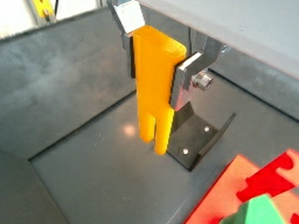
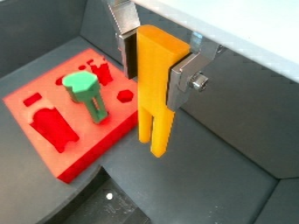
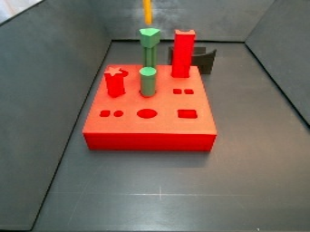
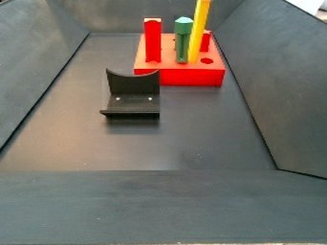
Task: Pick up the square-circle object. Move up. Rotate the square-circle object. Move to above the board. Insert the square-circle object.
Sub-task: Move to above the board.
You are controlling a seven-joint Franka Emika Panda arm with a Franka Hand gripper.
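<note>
The yellow bar [image 2: 153, 87] hangs upright with its two prongs pointing down, clamped near its top between the silver fingers [image 2: 179, 77] of the claw [image 1: 155, 54], which grips it firmly on both sides. Under and beside the claw lies the red board [image 2: 73, 140], carrying a green peg [image 2: 86, 94]. The fixture [image 1: 197, 138] stands on the floor just behind the bar's prongs.

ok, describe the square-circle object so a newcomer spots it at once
Find the bright red board on the dark floor, then look above it to the gripper. Clamped between its silver fingers hangs the square-circle object, clear of the board. It is the only orange-yellow piece, a slim bar forked into two prongs at its lower end, unlike the red pillar and green pegs standing on the board.
</note>
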